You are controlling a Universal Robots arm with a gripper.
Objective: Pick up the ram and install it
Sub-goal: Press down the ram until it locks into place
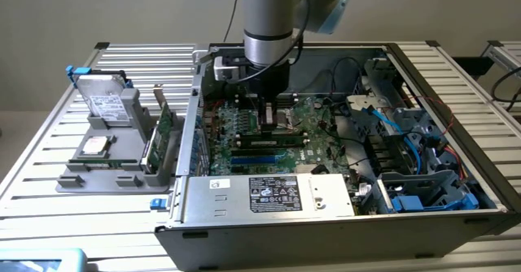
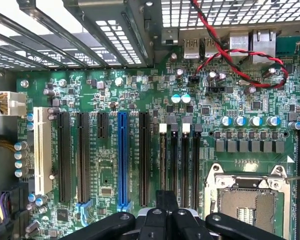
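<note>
The arm reaches down into the open case [image 1: 456,180], its gripper [image 1: 271,124] low over the motherboard [image 1: 313,116] with its jaws closed. Just below the gripper and touching or nearly touching it, the ram [image 1: 273,141] lies lengthwise across the board, apparently seated in a slot, though I can't be sure from here. In the wrist view the closed gripper [image 2: 162,216] sits over the board's black slots [image 2: 182,160]. On the exterior view's left, a tray [image 1: 97,177] holds a drive [image 1: 106,101] and a card [image 1: 163,128]
</note>
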